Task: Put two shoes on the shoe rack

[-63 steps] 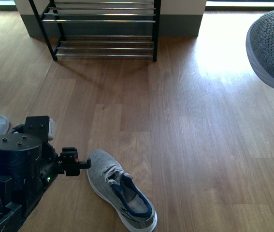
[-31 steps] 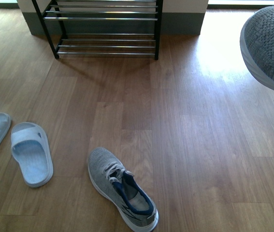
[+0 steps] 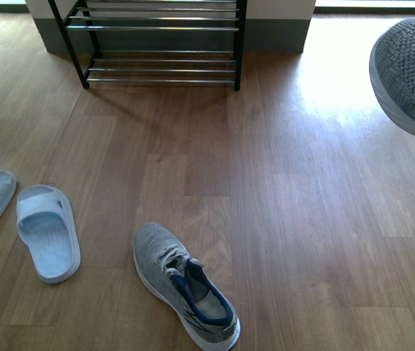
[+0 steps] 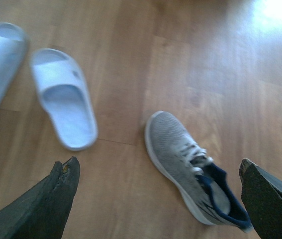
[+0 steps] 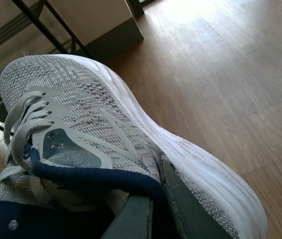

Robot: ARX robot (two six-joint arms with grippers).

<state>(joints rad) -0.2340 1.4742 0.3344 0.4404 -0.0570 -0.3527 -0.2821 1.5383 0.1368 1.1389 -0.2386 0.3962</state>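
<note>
Lying on its sole on the wooden floor (image 3: 288,219), near and left of centre, one grey sneaker (image 3: 185,289) points its toe far-left. The left pincer (image 4: 156,164) hangs spread wide high up, well to the left of it. The second sneaker (image 3: 412,77) is up in the air at the right, the right pincer (image 5: 153,199) clamped on its heel collar. The shoe rack (image 3: 156,28) stands far, left of centre. Two pale blue slippers (image 3: 46,230) lie near left.

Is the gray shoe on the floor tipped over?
No, upright: the grey sneaker sits sole-down on the wooden floor, laces and opening facing up.
</note>
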